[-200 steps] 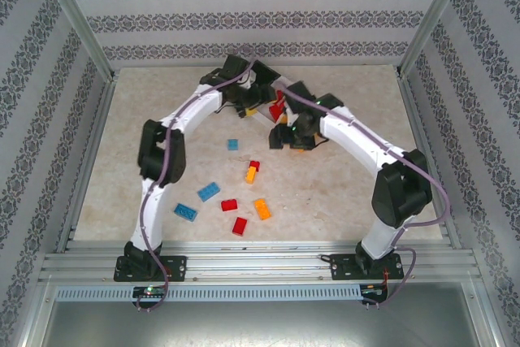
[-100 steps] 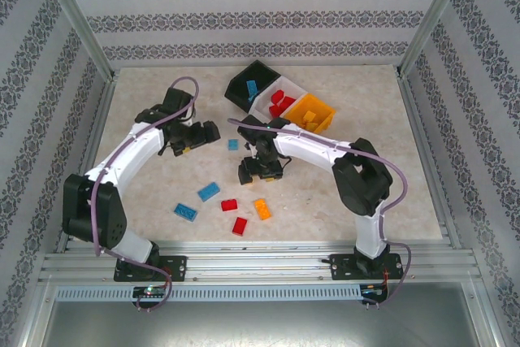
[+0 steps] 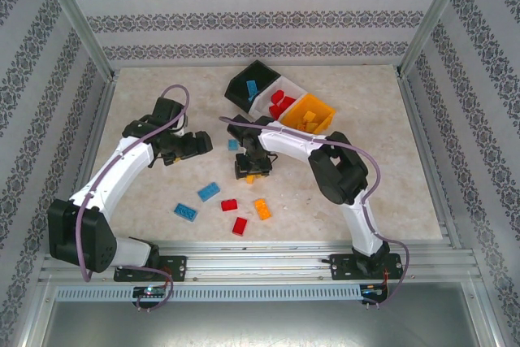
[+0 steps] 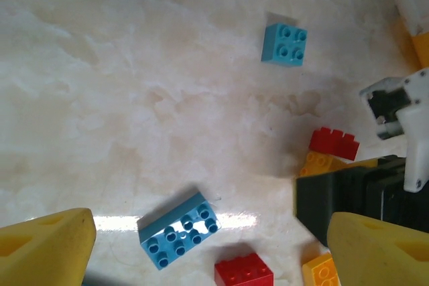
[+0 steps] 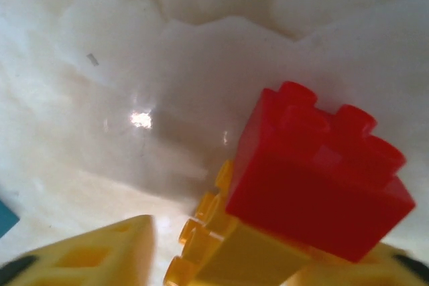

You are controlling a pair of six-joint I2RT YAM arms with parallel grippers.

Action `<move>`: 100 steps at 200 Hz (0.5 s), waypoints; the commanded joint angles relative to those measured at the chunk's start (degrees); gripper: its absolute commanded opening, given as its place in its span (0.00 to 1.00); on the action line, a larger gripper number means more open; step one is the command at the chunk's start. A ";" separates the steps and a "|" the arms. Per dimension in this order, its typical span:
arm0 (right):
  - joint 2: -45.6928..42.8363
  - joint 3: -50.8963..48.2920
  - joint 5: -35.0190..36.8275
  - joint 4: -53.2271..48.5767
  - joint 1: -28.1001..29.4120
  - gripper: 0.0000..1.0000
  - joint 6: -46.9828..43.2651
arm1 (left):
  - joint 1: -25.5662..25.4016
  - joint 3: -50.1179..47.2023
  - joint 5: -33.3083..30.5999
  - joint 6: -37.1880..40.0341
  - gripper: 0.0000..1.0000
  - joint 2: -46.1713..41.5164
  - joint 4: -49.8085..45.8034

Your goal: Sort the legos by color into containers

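A red lego [image 5: 315, 179] stacked on an orange lego [image 5: 228, 256] lies on the table [image 3: 301, 201], six o'clock of the containers [image 3: 236, 89]. The right gripper [image 3: 252, 170] straddles the stack, grip unclear. At nine o'clock the left gripper [image 3: 201, 145] gapes empty, with blue legos [image 4: 179, 229] scattered nearby.

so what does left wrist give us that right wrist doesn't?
Left wrist adds the wider scatter: a small blue brick, a long blue brick, a loose red brick, and the right arm's black housing by the stack. Right wrist adds the close-up: the studs of the stacked red brick, how it sits on the orange brick, and a yellow finger beside them. Both share that red-on-orange pair and the marble tabletop.
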 commanded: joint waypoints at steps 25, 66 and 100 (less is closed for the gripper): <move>-6.09 -2.93 3.02 -3.25 -0.13 0.25 1.41 | 0.49 0.06 0.15 4.33 0.84 -0.24 -2.74; -16.77 -4.83 6.11 -6.43 -6.68 0.24 1.05 | -4.60 1.29 3.55 8.42 0.84 1.31 -0.89; -14.89 2.44 6.70 -7.68 -16.87 0.24 -3.49 | -9.65 2.66 5.99 10.55 0.85 3.90 -0.54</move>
